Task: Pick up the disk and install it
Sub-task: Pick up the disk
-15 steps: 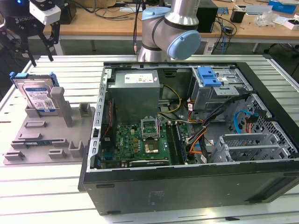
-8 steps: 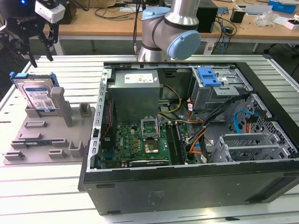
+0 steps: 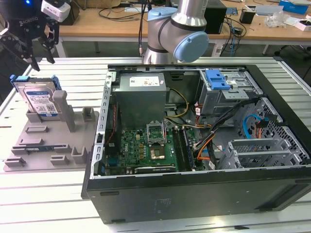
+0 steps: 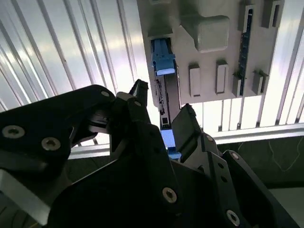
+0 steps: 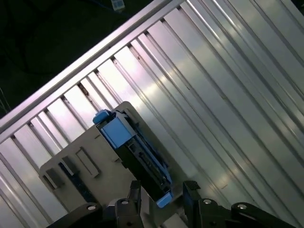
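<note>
Disk (image 3: pixel 41 98) stands on edge in the grey holder tray (image 3: pixel 43 145) at the exterior view's left, outside the computer case (image 3: pixel 146 204). You should treat it as rigid, dense, smooth-faced and sensitive to shock; pinch the two flat faces squarely near the top edge. Gripper (image 3: pixel 37 51) hangs pointing down just above it at upper left, fingers (image 5: pixel 134 190) spread wide either side of the disk's thickness, gripping nothing

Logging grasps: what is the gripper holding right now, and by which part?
Nothing. The open gripper hovers above the disk, which stands upright in its grey holder.
</note>
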You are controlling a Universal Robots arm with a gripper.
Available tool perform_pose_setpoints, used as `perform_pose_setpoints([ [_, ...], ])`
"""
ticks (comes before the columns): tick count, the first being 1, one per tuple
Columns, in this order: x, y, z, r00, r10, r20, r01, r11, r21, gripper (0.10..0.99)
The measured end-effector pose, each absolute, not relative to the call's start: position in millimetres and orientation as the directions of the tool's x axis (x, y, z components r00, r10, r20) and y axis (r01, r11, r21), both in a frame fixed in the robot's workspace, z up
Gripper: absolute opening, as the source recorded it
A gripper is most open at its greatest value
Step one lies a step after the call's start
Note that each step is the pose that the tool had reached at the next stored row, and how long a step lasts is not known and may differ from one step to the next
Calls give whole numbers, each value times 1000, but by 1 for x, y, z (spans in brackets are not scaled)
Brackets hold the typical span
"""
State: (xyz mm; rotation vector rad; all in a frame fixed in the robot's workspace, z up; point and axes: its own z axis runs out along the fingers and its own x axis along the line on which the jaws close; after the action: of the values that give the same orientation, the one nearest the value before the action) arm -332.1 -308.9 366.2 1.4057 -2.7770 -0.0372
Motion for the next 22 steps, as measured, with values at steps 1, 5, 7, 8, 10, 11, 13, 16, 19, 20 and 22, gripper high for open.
perform_pose_setpoints([
  [1, -332, -309, 366, -579, -815, 16, -815, 579, 34, 482],
  [5, -333, -308, 365, -484, -875, 24, -874, 485, 29, 482],
  [7, -333, -308, 365, -457, -889, 26, -889, 457, 28, 482],
  [8, -333, -308, 365, -424, -905, 27, -905, 425, 28, 482],
  [10, -333, -308, 364, -375, -926, 29, -926, 376, 27, 482],
  [11, -333, -307, 364, -361, -932, 30, -932, 361, 27, 482],
  [13, -333, -307, 363, -291, -956, 32, -956, 292, 26, 482],
  [16, -333, -307, 363, -255, -966, 34, -966, 256, 26, 482],
  [19, -333, -307, 363, -254, -967, 34, -967, 255, 26, 482],
  [20, -333, -307, 363, -254, -967, 34, -967, 255, 26, 482],
  [22, -333, -306, 363, -223, -974, 35, -974, 224, 26, 482],
])
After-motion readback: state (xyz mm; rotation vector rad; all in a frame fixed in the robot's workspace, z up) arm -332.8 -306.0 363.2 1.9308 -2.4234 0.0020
